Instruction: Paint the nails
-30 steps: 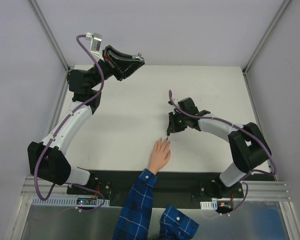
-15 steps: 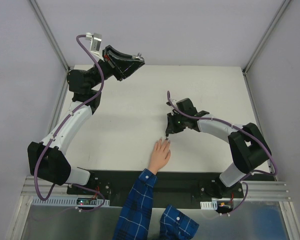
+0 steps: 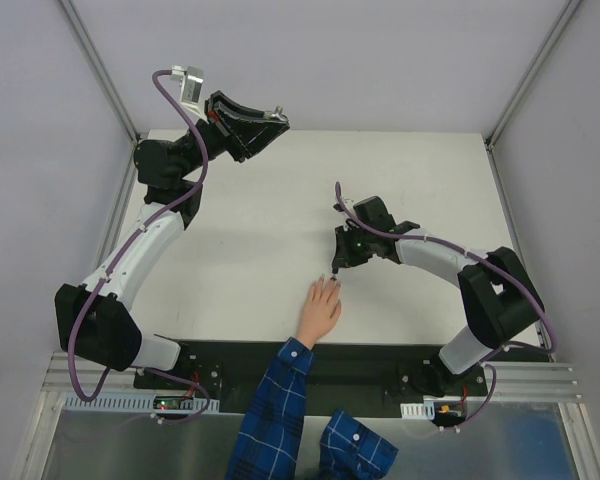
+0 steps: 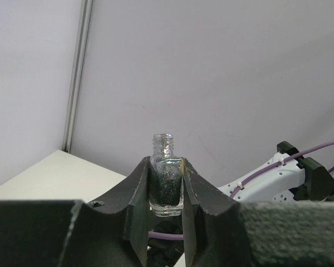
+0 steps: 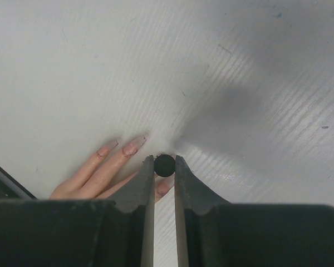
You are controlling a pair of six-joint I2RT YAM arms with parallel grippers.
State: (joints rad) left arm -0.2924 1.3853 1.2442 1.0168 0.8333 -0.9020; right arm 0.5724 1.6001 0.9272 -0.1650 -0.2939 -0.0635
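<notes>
Black cap [image 5: 165, 164] clamped in right gripper [image 5: 165, 161], over the hand's [image 5: 94, 178] nails [image 5: 129, 149]: stroke lightly along each nail. Left gripper [image 4: 167, 164] clamps the bottle [image 4: 167, 186], well beyond the hand.

The left arm [image 3: 145, 240] is stretched far from its base along the left side, and its wrist is bent to the right at the far end. The left gripper [image 4: 166, 169] is raised, its fingers closed on a small glass bottle [image 4: 166, 189] that stands upright. The right arm [image 3: 445, 258] is folded inward toward the middle. The right gripper [image 5: 165, 160] is pointed down, its fingers pressed on a black round cap [image 5: 165, 165].
</notes>
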